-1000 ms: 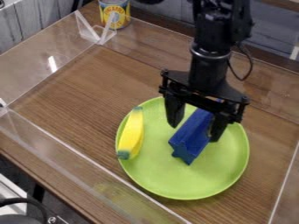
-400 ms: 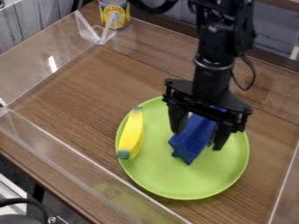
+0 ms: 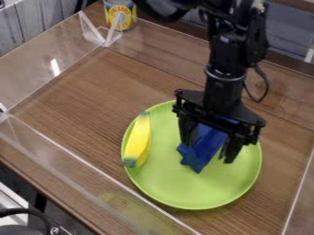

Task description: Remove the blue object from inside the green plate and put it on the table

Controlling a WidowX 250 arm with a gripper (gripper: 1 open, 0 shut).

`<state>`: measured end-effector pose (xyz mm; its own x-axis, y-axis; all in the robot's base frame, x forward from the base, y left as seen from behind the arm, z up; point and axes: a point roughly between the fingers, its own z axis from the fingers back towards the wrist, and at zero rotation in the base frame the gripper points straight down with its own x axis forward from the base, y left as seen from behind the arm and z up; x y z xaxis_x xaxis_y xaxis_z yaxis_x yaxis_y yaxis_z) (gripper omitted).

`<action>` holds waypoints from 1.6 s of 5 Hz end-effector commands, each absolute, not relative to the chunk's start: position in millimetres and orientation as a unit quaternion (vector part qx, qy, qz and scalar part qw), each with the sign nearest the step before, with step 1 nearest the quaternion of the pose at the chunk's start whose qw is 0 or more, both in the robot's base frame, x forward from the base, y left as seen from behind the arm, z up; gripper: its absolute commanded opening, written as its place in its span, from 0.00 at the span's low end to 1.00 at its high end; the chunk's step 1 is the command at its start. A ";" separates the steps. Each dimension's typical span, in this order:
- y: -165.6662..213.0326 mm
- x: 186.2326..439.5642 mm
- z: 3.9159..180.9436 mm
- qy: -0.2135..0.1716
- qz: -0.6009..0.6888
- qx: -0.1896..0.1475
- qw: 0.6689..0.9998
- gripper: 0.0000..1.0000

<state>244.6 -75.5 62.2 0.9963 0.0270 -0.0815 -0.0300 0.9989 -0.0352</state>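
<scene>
Camera view: wide-open claw (image 3: 210, 134) straddles blue object (image 3: 200, 149) on green plate (image 3: 236, 185).

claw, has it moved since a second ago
Yes. The claw has come lower and slightly toward the near side of the green plate, its open fingers now straddling the blue block more deeply.

One plate (image 3: 233, 184), one banana (image 3: 140, 139), one block (image 3: 201, 147)
</scene>
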 end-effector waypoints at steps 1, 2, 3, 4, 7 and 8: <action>-76.6 250.5 66.1 0.029 0.010 -0.023 0.999 1.00; -74.6 254.6 65.2 0.028 0.008 -0.024 0.999 1.00; -73.0 257.8 65.4 0.026 0.008 -0.026 0.999 1.00; -70.9 260.5 65.3 0.023 0.007 -0.027 0.999 1.00; -66.8 265.0 63.6 0.020 0.007 -0.029 0.999 1.00; -65.1 265.2 57.1 0.021 0.007 -0.028 0.999 1.00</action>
<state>259.5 -66.5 50.9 0.9975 0.0127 -0.0697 -0.0162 0.9987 -0.0490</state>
